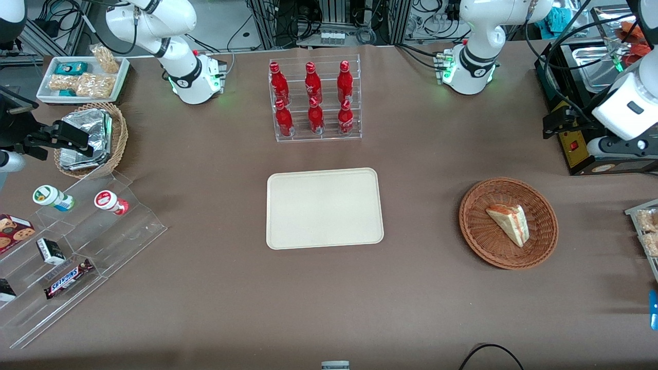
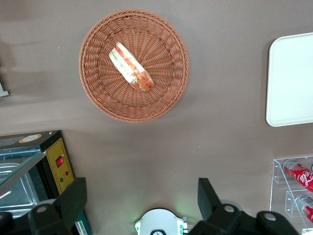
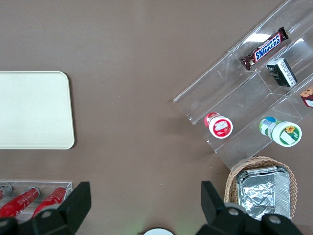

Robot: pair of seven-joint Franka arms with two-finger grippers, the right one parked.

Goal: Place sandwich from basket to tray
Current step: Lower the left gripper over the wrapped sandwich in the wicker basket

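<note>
Brown table (image 1: 205, 288) under both arms. Near to far from front camera: basket (image 1: 475, 237) toward working arm's end, sandwich (image 1: 510, 223) lying in it, cut edge showing red and green; tray (image 1: 324, 208) mid-table, bare, well apart from basket; bottle rack (image 1: 314, 100) farther back. Left arm raised, folded back at working end, gripper (image 2: 142, 196) high above table, camera looking straight down on basket. Fingers (image 2: 209, 193) spread wide, released, holding nothing, touching nothing.
</note>
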